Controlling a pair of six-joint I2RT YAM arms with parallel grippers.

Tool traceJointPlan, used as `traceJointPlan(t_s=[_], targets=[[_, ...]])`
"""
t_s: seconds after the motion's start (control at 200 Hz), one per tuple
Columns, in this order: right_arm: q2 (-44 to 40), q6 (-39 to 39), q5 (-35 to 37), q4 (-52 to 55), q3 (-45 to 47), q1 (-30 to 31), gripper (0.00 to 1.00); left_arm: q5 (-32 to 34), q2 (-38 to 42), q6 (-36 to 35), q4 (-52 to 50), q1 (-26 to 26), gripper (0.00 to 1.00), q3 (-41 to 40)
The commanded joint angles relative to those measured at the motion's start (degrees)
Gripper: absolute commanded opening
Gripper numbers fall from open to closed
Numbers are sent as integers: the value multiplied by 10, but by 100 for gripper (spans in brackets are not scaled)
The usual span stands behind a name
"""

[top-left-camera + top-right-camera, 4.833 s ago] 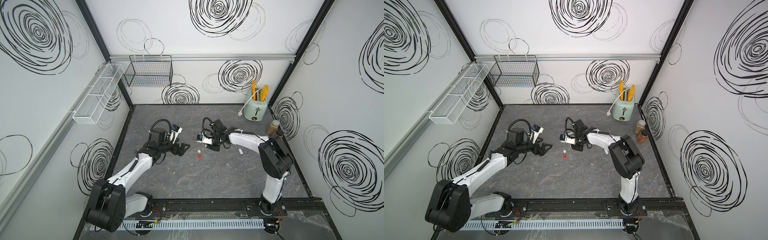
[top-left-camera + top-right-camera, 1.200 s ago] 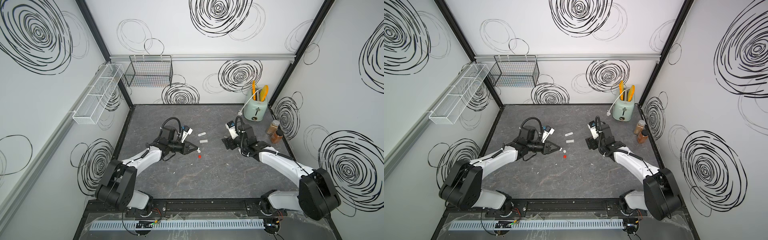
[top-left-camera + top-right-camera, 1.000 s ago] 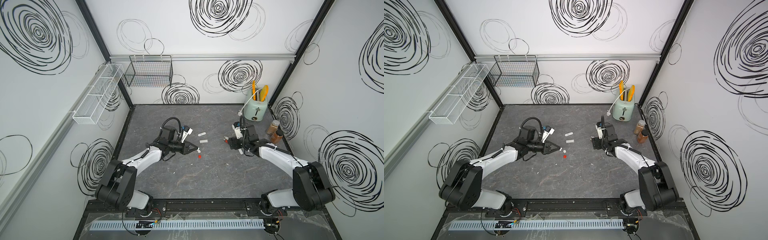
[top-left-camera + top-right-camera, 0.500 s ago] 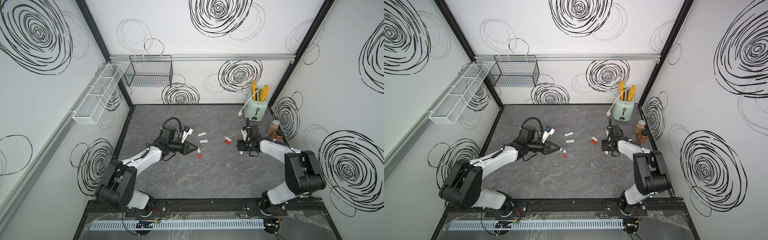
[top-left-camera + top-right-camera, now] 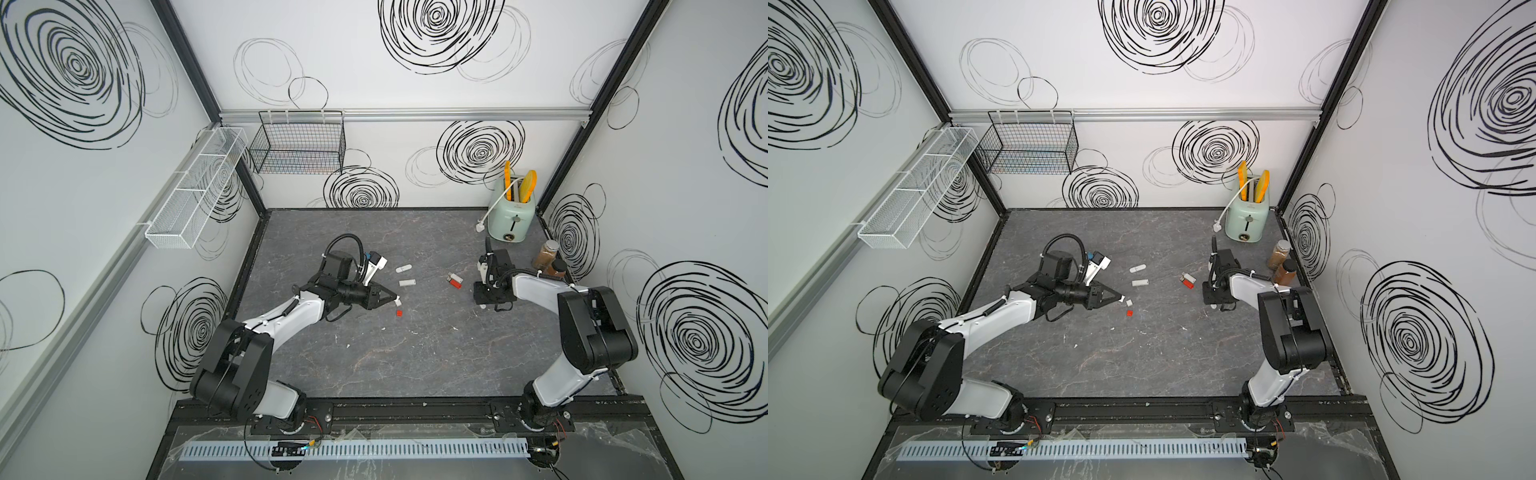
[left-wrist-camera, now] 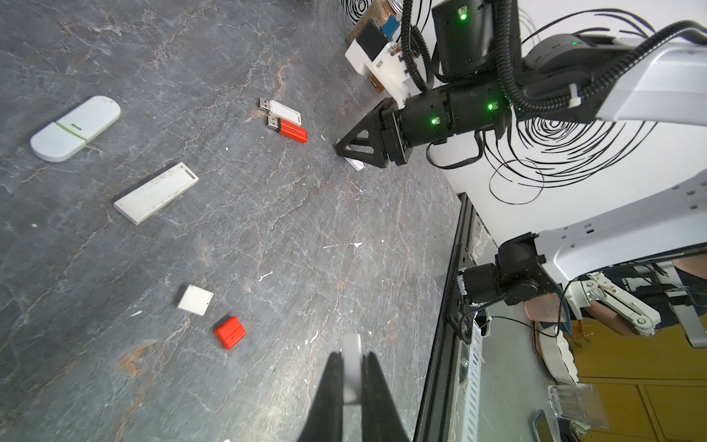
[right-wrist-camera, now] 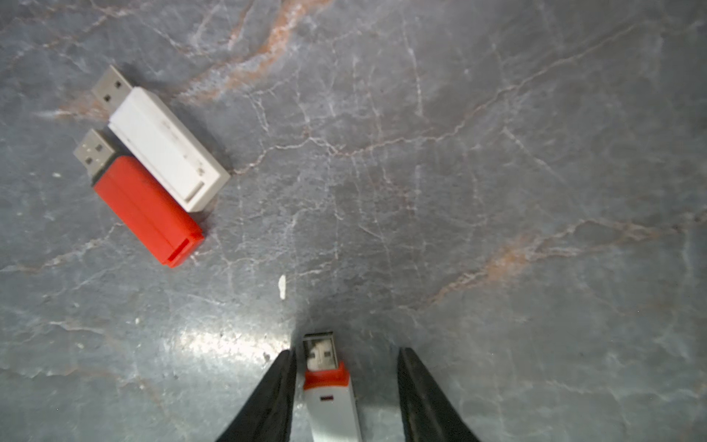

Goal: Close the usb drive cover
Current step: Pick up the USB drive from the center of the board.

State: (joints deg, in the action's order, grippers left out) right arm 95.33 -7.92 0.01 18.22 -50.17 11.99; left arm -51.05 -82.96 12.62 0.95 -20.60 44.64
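A white usb drive (image 7: 332,398) with a red collar and a bare metal plug lies on the grey table. My right gripper (image 7: 346,352) is open around it: one finger is close beside it and the other stands clear. In both top views this gripper (image 5: 483,302) (image 5: 1213,303) is low at the table's right side. My left gripper (image 6: 352,356) is shut on a pale grey-white cover (image 6: 352,344) that sticks out past its fingertips. It hovers at the table's middle left (image 5: 395,297).
A red drive (image 7: 147,210) and a white drive (image 7: 168,149) lie side by side with bare plugs. A loose white cap (image 6: 195,300), a red cap (image 6: 230,332), a rounded white drive (image 6: 74,128) and a flat white one (image 6: 156,192) lie mid-table. A toaster (image 5: 512,216) and spice jars (image 5: 548,253) stand back right.
My right arm has swung toward the right wall and uncovered the red and white drives. Its jaws have narrowed around the red-collared drive. The left arm has moved right, toward the middle of the table.
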Motion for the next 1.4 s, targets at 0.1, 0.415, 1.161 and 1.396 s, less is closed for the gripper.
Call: traceJointPlan(t_s=[0.1,0.415,1.161,1.396], targets=[[10,6,25,54,2,26,44,-1,-5,-18,3,-3,0,15],[16,3,20,72,-5,30,31,3,-1,-23,-3,2,0,17],[6,-2,14,100,-17,38,13,-2,-7,-23,-2,2,0,19],[-21,28,19,95,-32,89,11,-10,-22,-28,-15,-4,0,32]])
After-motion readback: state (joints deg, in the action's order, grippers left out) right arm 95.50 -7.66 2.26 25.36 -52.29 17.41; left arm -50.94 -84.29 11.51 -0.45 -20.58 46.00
